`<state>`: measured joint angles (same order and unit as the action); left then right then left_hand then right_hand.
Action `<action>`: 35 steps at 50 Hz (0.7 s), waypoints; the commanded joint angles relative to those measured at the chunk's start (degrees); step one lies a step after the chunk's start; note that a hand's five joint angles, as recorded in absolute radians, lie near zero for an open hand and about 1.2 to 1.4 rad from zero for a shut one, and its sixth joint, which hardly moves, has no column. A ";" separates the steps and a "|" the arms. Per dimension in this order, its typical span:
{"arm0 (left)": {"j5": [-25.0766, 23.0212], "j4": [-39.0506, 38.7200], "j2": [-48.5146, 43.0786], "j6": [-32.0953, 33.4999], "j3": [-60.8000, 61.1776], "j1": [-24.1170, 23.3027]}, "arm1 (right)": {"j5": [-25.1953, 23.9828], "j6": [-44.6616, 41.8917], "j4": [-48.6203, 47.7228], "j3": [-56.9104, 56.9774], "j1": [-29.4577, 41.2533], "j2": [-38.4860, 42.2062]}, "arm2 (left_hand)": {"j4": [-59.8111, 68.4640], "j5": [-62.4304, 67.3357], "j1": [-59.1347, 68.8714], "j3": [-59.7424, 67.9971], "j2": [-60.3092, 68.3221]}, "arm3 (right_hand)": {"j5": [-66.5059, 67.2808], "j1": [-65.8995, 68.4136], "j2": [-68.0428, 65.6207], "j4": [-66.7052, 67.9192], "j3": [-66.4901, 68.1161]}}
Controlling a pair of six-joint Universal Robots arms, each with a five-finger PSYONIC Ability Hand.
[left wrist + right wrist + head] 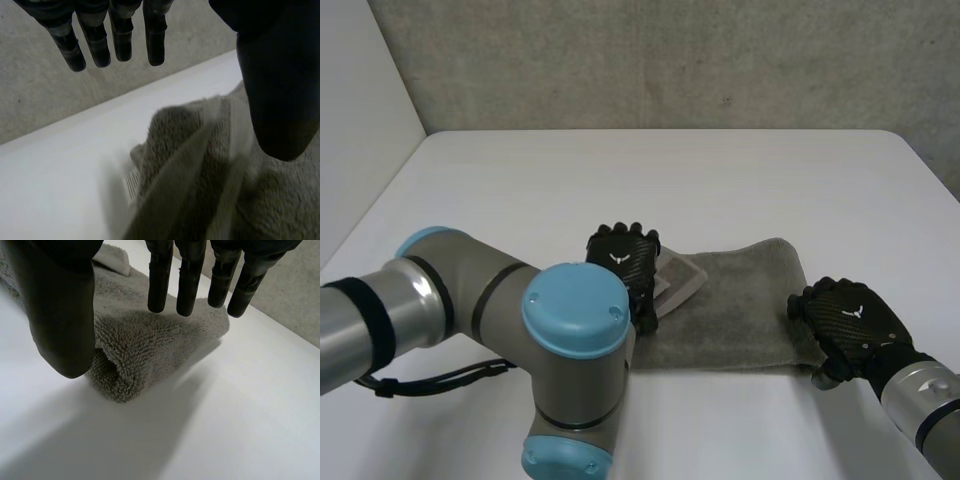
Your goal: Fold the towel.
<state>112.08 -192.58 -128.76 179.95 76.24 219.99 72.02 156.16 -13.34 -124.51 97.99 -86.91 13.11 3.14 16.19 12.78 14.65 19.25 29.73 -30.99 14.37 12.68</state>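
No legible text; towel label [132, 182] print too blurred.

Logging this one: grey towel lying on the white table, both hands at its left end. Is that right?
Not quite. The grey towel lies on the white table with the left hand at its left end, but the right hand is at its right end; the head view shows it.

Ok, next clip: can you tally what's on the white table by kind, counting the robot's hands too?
Grey towel: 1
Black robot hands: 2, the left hand at one end of the towel and the right hand at the other, both open
Total: 3
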 commanded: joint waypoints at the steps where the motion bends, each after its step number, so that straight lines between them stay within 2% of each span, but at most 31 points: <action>1: 0.06 -0.34 -4.03 0.41 -1.53 0.00 | 1.37 -0.16 -1.69 0.05 0.36 1.57 | -3.11 -1.75 -4.79 -2.78 -3.26 | 3.03 2.56 -1.30 -4.37 -2.68; 9: 0.07 -0.60 -6.32 0.58 -3.73 0.26 | 2.42 -0.24 -3.36 0.05 0.97 2.80 | -3.11 -1.75 -4.79 -2.78 -3.26 | 13.29 12.82 -11.56 -4.37 -2.68; 11: 0.15 -0.61 -6.50 0.58 -4.35 0.44 | 2.42 -0.24 -3.71 0.14 1.15 3.41 | -3.11 -1.75 -4.79 -2.78 -3.26 | 23.33 22.85 -21.59 -4.37 -2.68; 14: 0.42 -0.69 -6.59 0.58 -5.14 1.05 | 2.42 -0.33 -3.80 0.23 1.24 3.76 | -3.11 -1.75 -4.79 -2.78 -3.26 | 29.27 28.80 -27.54 -4.37 -2.68; 16: 0.59 -0.78 -6.50 0.49 -5.14 1.84 | 2.33 -0.94 -3.97 0.40 1.50 4.12 | -3.11 -1.75 -4.79 -2.78 -3.26 | 44.34 43.86 -42.60 -4.37 -2.68; 17: 0.59 -1.04 -6.33 0.49 -4.97 2.80 | 2.33 -0.95 -3.97 0.41 1.50 4.12 | -3.11 -1.75 -4.79 -2.78 -3.26 | 44.41 43.94 -42.68 -4.37 -2.68; 18: 0.77 -1.48 -6.06 0.58 -4.70 3.77 | 2.33 -1.64 -3.97 0.41 1.50 4.12 | -3.11 -1.75 -4.79 -2.78 -3.26 | 50.68 50.21 -48.95 -4.37 -2.68; 24: 0.94 -2.10 -4.31 0.49 -3.21 6.32 | 2.33 -2.97 -3.97 0.49 1.50 4.29 | -3.11 -1.75 -4.79 -2.78 -3.26 | 50.75 50.27 -49.01 -4.37 -2.68; 35: 0.86 -2.10 -4.13 0.49 -1.36 6.76 | 2.33 -3.06 -3.97 0.84 0.97 4.64 | -3.11 -1.75 -4.79 -2.78 -3.26 | 50.75 50.27 -49.01 -4.37 -2.68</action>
<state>112.97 -194.73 -132.62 180.44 74.03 226.80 74.35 153.03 -17.32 -123.90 99.41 -82.39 13.11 3.14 16.19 12.78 14.65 66.20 73.81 -75.68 14.37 12.68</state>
